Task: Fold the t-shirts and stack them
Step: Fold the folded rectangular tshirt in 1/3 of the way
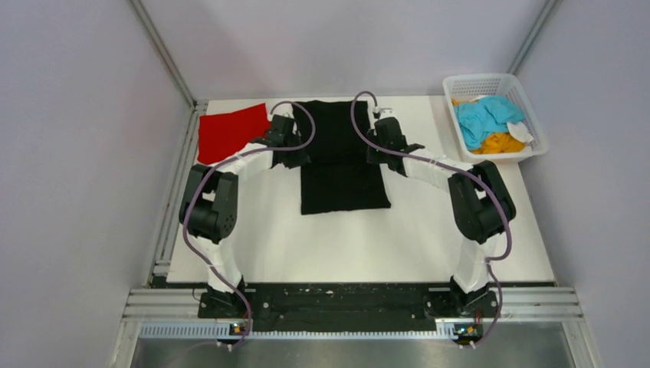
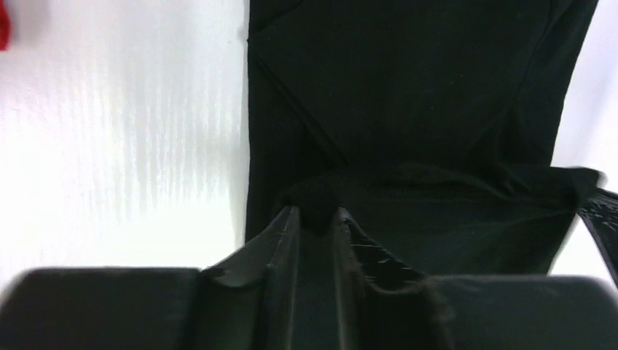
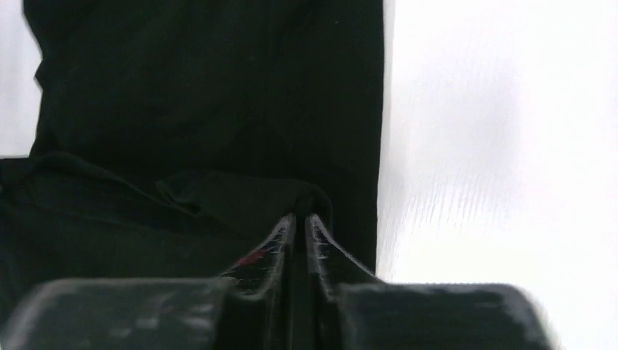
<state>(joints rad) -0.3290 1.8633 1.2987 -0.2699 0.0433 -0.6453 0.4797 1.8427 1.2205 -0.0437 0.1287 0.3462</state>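
In the top view the black shirt [image 1: 341,176] lies in the middle of the white table [image 1: 383,245]. It is folded into a rectangle, a little longer than wide, that runs from the centre toward 12 o'clock, almost to the far edge.

The two arms reach it from both sides. The left gripper [image 2: 315,215] is at the rectangle's 9 o'clock edge and the right gripper [image 3: 300,217] at its 3 o'clock edge, about halfway along.

In the left wrist view the fingers [image 2: 291,226] are nearly together and pinch a small bunch of black cloth between the tips. From there a raised fold goes across the shirt toward 3 o'clock. In the right wrist view the fingers [image 3: 315,233] are pressed almost flat to each other, with only a thin slit between, and the folded edge of the same shirt is caught at their tips.

The red shirt [image 1: 230,132] lies flat on the table at about 10 o'clock from the black one, just beside the left arm and apart from the black cloth.

The white basket [image 1: 529,103] stands at the table's corner at about 2 o'clock. A light blue shirt [image 1: 484,119] lies crumpled inside it, and an orange shirt [image 1: 498,143] shows under it at the near end.
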